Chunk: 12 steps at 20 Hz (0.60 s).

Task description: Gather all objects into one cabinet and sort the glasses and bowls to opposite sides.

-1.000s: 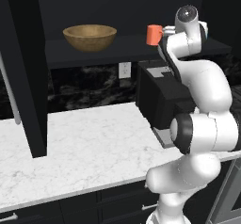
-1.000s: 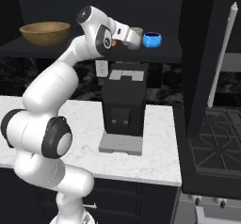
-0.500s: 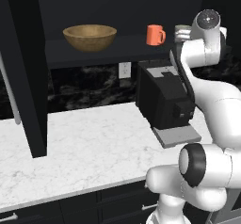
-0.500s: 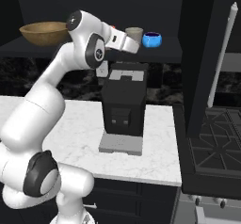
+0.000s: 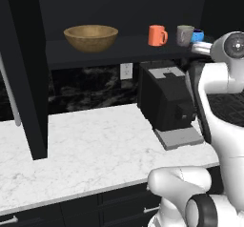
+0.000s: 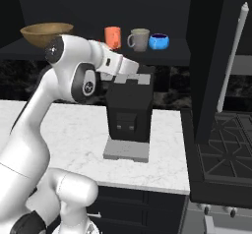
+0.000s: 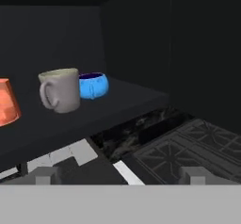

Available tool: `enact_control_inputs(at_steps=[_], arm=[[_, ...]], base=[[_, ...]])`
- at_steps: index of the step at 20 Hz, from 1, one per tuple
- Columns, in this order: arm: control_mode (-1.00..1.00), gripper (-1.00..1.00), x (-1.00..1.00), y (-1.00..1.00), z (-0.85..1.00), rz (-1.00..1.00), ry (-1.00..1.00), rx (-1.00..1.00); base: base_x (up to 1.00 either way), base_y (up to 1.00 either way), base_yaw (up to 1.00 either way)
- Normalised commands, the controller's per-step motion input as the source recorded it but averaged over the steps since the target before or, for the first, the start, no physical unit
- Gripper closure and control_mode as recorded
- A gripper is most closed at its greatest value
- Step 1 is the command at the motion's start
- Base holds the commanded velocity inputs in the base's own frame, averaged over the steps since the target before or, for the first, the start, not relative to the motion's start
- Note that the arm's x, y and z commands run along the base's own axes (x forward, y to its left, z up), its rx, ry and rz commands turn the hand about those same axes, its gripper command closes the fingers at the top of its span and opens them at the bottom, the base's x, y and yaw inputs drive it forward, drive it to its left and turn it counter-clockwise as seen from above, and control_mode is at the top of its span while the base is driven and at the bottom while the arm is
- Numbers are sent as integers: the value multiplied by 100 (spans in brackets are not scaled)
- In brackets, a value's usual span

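- On the dark shelf [image 5: 119, 52] of the open upper cabinet, four vessels stand in a row: wooden bowl [image 5: 90, 36] at the left, then orange mug [image 5: 156, 35], grey mug [image 5: 185, 35] and blue vessel [image 5: 197, 35] at the right, the last two just beside each other.
- Below the shelf, a black coffee machine [image 5: 167, 102] stands on the white marble counter [image 5: 86, 149], directly under the mugs.
- At the right base view's edge, the cabinet door [image 6: 216, 56] hangs open with its long silver handle [image 6: 232, 56], above a dark stove [image 6: 221, 154].
- No writing or brand is legible.
- Pincer [image 7: 117, 175]: jaws spread wide, empty, below and in front of the shelf edge; grey mug lies ahead, up and left, well apart.
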Motion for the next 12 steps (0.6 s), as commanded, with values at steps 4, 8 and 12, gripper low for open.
enact_control_inputs(at_steps=[4,8,12], arm=[[-100,-100,-100,0,8,0,-10,0],[-100,-100,-100,13,9,0,-12,0],[-100,-100,-100,21,13,0,-17,0]], base=[[0,0,0],[0,0,0],[0,0,0]])
